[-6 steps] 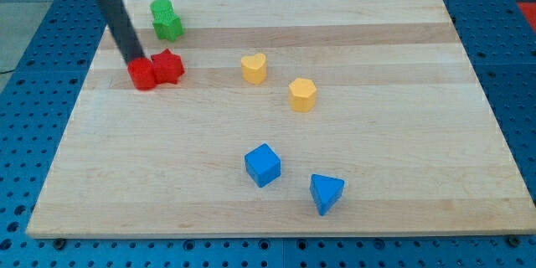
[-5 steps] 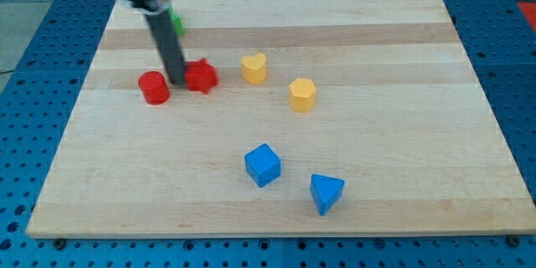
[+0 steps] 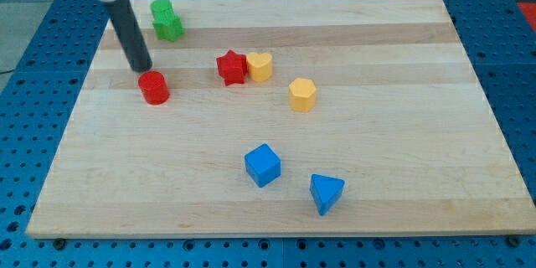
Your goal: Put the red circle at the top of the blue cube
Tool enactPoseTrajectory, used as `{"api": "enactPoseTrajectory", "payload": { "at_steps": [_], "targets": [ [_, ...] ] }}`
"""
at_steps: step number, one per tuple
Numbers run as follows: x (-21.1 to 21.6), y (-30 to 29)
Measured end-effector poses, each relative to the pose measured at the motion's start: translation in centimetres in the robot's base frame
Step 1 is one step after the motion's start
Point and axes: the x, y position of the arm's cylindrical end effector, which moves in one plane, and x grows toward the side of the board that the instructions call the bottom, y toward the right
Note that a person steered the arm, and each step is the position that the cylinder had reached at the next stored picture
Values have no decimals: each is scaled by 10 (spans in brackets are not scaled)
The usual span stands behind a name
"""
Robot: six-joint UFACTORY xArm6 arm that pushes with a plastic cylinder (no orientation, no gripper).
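My tip [image 3: 142, 69] seemingly touches red circle [image 3: 154, 88]; blue cube [image 3: 263, 165] well apart, path between bare.

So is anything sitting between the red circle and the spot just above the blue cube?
Nothing visible blocks it. The red circle lies up and to the view's left of the blue cube, with bare board between. The red star and yellow heart sit higher, off that line. My tip is just above the circle.
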Motion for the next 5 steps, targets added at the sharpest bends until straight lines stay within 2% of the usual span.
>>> {"api": "enactPoseTrajectory", "payload": {
  "at_steps": [1,2,3,5],
  "targets": [
    [46,11],
    [66,49],
    [68,99],
    [39,99]
  ]
}}
